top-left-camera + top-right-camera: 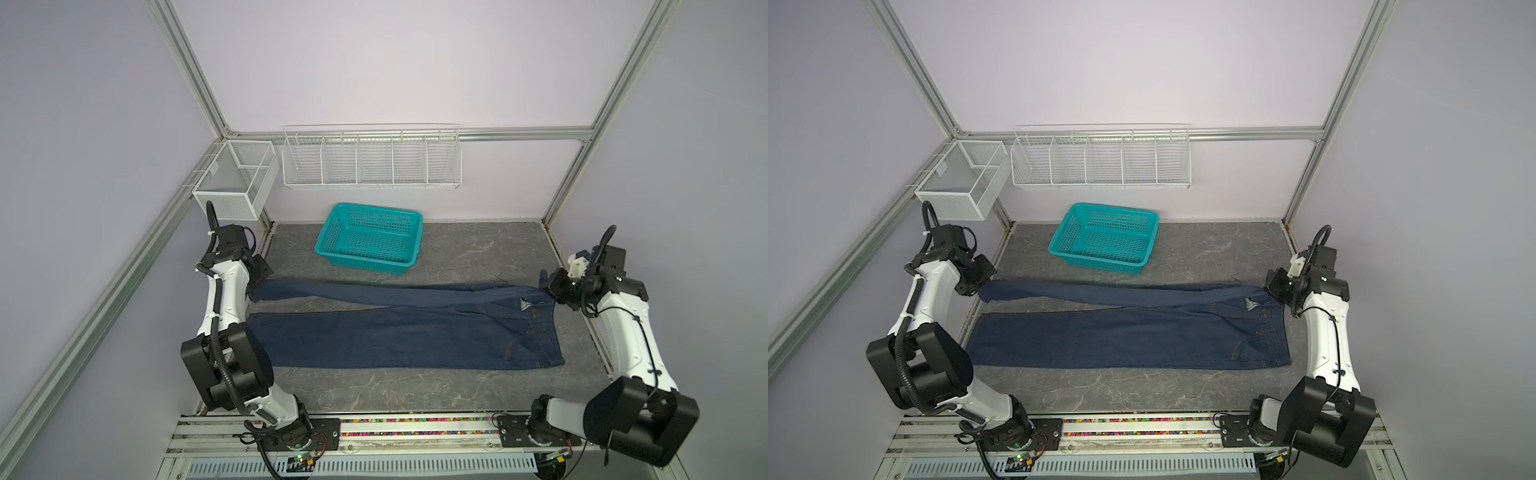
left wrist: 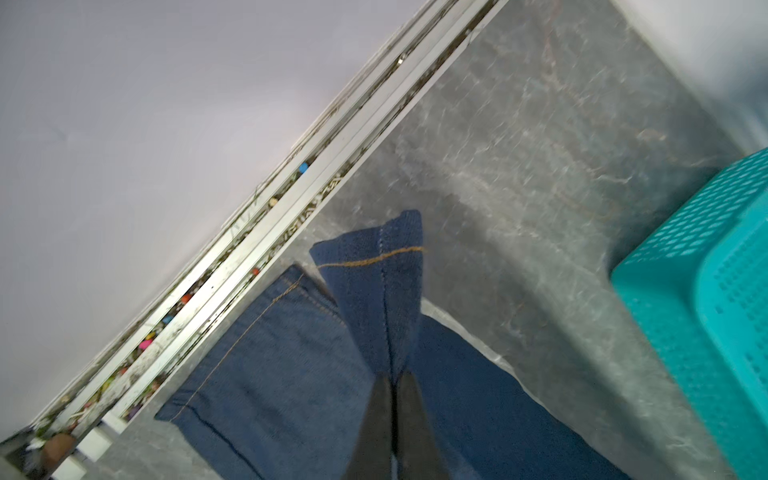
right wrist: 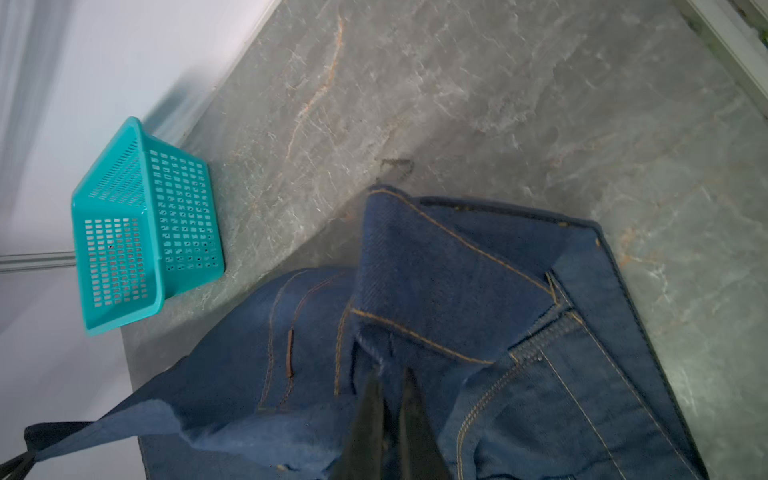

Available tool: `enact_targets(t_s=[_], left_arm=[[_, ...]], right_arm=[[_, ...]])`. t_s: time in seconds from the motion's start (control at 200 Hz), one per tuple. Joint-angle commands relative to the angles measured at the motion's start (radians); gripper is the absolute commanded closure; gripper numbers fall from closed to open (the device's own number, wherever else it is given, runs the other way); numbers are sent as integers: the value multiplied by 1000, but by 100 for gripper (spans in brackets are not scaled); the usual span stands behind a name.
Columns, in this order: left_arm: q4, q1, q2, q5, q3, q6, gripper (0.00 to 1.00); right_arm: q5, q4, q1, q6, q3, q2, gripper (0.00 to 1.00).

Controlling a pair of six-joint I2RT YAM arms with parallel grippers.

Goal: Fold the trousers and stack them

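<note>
so the left gripper (image 2: 392, 376) pinched the far hem of the trousers (image 1: 407, 332), right gripper (image 3: 390, 374) pinched the waistband; best bet was holding that leg taut, lowering both ends together

Dark navy denim trousers (image 1: 407, 336) lie stretched out lengthwise, the near leg flat and the far leg apparently lifted taut.

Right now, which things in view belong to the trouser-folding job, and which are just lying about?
In the job: trousers, spread on the table; left gripper, shut on a leg hem; right gripper, shut on the waistband.
Lying about: teal basket, empty; white wire rack; white mesh bin.
</note>
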Motion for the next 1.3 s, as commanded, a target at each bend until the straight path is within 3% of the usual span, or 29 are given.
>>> enact_targets(t_s=[0.0,0.38,0.49,0.625,0.8,0.99,1.12,1.294], left_arm=[[0,6,-104,-83,-91,3,100],[66,19,-266,-220,-404,-59,100],[110,21,-290,-240,-464,-80,100],[104,21,-277,-272,-444,-89,100],[112,24,-327,-269,-417,-96,100],[92,24,-403,-265,-382,-112,100],[81,24,-436,-265,-408,-121,100],[78,24,-457,-284,-476,-142,100]], right_arm=[[66,-39,-14,10,-72,-69,94],[257,-2,-38,-13,-279,-105,94],[258,22,-40,-12,-292,-89,94],[161,-12,-37,14,-247,-87,94],[223,-50,-39,66,-151,-125,94],[196,-35,-37,148,-164,-176,94],[246,-99,-36,147,-166,-224,94],[273,-132,-37,150,-295,-335,94]])
